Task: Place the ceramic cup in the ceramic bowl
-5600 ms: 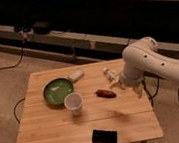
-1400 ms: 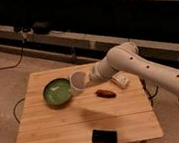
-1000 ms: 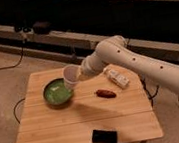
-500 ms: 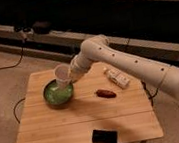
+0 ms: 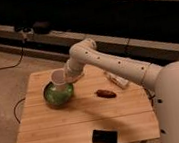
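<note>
Ceramic cup (image 5: 58,78): white, held up at the end of the arm, directly above the ceramic bowl's right rear part, overlapping the rim as seen. Long axis about upright; round mouth faces up. Whether its base touches the bowl, cannot tell.

Ceramic bowl (image 5: 54,97): green glossy inside, dark rim, sits upright on the left rear part of the wooden table (image 5: 66,127). Nothing distinct visible lying inside it.

Gripper (image 5: 68,78): just right of the cup, pinching it.

White arm (image 5: 112,62) reaches in from the right, over the table's rear half.

Elsewhere on table: reddish-brown oblong item (image 5: 106,93) right of centre; pale flat object (image 5: 116,79) beyond it near the rear right; black rectangular item (image 5: 104,136) at the front edge.
</note>
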You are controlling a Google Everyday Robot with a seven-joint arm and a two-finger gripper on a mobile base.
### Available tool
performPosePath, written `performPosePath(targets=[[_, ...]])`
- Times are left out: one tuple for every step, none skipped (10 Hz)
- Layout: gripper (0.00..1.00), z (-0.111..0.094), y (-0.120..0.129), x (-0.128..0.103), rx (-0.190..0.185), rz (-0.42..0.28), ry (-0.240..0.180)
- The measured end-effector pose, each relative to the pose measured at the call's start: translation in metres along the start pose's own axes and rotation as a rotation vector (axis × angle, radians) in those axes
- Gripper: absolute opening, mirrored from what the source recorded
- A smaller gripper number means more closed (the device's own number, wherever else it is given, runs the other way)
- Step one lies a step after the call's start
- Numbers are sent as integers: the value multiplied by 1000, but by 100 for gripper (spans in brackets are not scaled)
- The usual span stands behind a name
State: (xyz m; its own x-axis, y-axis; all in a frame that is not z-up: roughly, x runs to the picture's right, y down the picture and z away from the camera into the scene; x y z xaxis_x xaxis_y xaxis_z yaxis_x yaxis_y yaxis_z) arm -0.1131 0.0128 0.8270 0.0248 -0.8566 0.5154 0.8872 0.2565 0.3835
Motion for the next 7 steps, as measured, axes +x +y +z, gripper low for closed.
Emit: performPosePath(targets=[[42,8,0,-3,-8,-25,-12],[50,13,0,-5,-15,-41,-18],[60,21,1,-6,-30,-58,-26],[70,28,4,-7,-50,-74,-32],[77,36,7,-7,-69,-85,-38],[80,43,7,-5,-81,-89,-41],[80,48,6,-2,-85,-83,-43]])
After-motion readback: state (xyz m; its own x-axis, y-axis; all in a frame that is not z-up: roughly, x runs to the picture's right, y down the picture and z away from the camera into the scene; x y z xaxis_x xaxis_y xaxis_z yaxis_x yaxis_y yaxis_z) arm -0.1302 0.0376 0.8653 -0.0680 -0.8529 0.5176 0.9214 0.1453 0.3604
